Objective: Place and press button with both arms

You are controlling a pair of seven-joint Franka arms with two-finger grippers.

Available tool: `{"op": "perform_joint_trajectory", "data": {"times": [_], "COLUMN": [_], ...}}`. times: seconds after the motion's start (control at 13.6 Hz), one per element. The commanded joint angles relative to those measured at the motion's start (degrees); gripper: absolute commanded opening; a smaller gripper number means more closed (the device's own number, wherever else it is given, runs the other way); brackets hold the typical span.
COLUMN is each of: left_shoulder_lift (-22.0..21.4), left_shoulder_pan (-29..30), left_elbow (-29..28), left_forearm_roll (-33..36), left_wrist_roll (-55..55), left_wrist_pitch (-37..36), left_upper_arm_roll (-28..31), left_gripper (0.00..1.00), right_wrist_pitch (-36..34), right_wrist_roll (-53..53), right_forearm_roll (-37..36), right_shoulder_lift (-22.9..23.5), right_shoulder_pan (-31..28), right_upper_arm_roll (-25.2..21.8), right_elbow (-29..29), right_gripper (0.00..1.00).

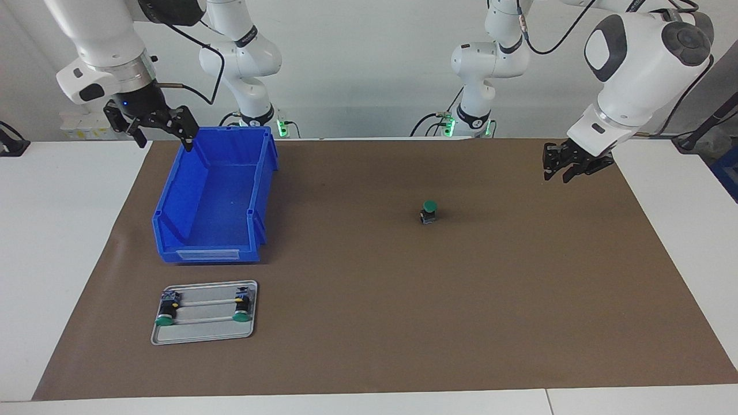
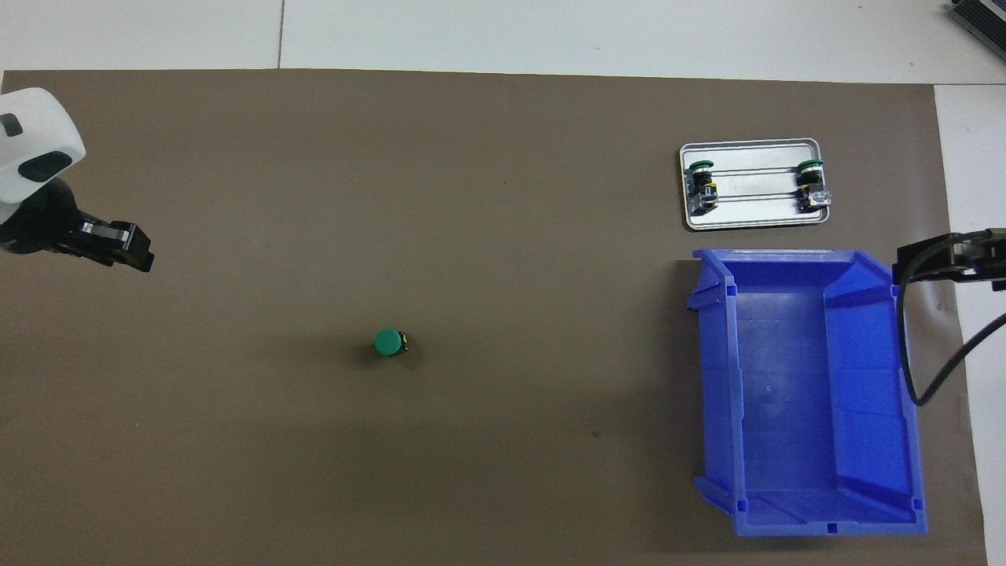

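Left gripper (image 1: 568, 167): raised over mat (image 1: 369, 323) at left arm's end; nothing held; fingers partly open.

Right gripper (image 1: 153, 124): raised over bin (image 1: 216, 196) corner, fingers spread, empty.

Button (image 1: 428, 211): upright on mat, cap up, long axis vertical, free of both grippers. Lies toward table middle from left gripper; judged nearer left arm.

Two spare buttons (image 1: 202, 308): lying on tray (image 1: 204, 334), farther from robots than bin.

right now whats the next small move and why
Probably bring the left hand in over the green button to press its cap. The button stands upright alone on the brown mat, nothing touching it, and both hands hang off to the table's ends, the right hand by the blue bin.
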Motion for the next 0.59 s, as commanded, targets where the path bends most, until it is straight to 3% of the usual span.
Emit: {"op": "perform_joint_trajectory", "data": {"times": [0.0,0.07,0.52], "left_shoulder_lift": [-0.2,-0.3,-1.3], "left_shoulder_pan": [-0.2,-0.2,0.2], "left_elbow": [0.9,0.7,-0.6], "left_forearm_roll": [1.2,1.2,1.1], "left_wrist_roll": [-1.4,-1.5,-0.7], "left_wrist_pitch": [2.7,4.1,4.6], "left_upper_arm_roll": [-0.4,-0.4,-0.5], "left_gripper": [0.89,0.99,1.00], "right_wrist_pitch": [1.2,1.2,1.2], "right_wrist_roll": [-1.6,-1.6,-1.6], "right_forearm_roll": [0.3,0.3,0.3], "right_shoulder_lift": [-1.6,-1.6,-1.6], "right_shoulder_pan": [-1.0,-1.0,-1.0], "right_upper_arm_roll": [0.6,0.6,0.6], "right_elbow": [-2.0,-2.0,-2.0], "right_gripper": [1.00,1.00,1.00]}}
